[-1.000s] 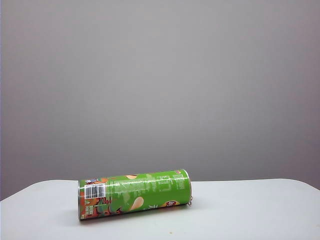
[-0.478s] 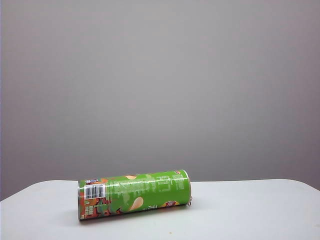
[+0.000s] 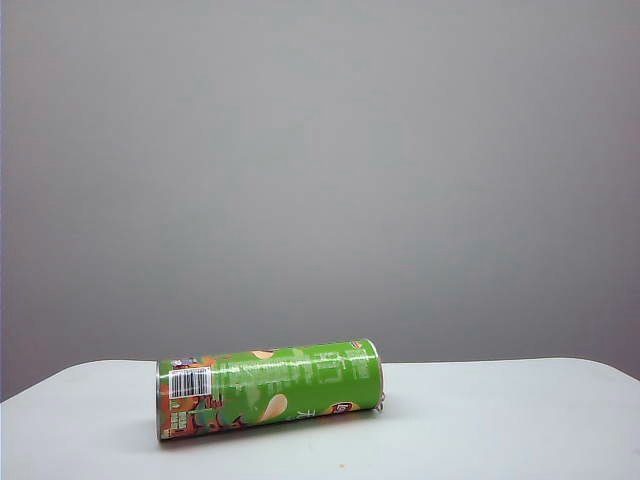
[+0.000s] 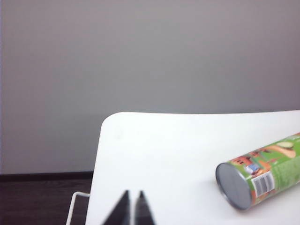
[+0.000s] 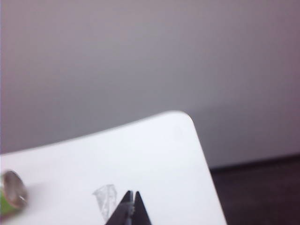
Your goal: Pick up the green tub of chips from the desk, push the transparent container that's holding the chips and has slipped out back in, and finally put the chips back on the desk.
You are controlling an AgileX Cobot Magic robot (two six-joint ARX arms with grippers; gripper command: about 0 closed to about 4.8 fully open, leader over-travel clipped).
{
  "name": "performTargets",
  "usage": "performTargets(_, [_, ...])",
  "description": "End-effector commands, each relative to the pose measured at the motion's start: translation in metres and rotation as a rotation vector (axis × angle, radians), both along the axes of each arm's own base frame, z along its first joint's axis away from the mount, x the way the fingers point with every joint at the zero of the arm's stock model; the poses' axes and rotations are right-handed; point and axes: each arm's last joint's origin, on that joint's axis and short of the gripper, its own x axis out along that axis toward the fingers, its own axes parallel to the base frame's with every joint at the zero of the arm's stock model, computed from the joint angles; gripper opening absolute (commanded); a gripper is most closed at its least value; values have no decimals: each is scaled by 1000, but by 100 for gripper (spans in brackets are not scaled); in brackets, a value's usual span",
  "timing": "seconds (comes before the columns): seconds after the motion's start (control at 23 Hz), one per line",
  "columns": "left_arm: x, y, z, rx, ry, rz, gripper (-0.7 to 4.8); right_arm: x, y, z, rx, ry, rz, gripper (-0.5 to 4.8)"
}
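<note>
Both tools are shut and hold nothing: left tool point(image 4: 131, 208), right tool point(image 5: 133, 206). Green tub of chips point(image 3: 268, 388) lies on the desk point(image 3: 500, 420) at 7 o'clock. It looks light, smooth, easily dented; grip its middle gently.

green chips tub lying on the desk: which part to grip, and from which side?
Probably mid-body, from above. The green tub of chips lies on its side on the desk, a long cylinder with both ends free, so jaws should straddle its round width, across the long axis. Its flat metal end offers no purchase. The left gripper and right gripper are both shut and would need opening first.
</note>
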Motion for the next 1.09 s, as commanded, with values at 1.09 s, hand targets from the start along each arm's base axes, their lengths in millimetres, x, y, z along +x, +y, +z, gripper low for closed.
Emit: performTargets(1.09, [-1, 1, -4, -37, 53, 31, 71, 0, 0, -9, -5, 80, -2, -5])
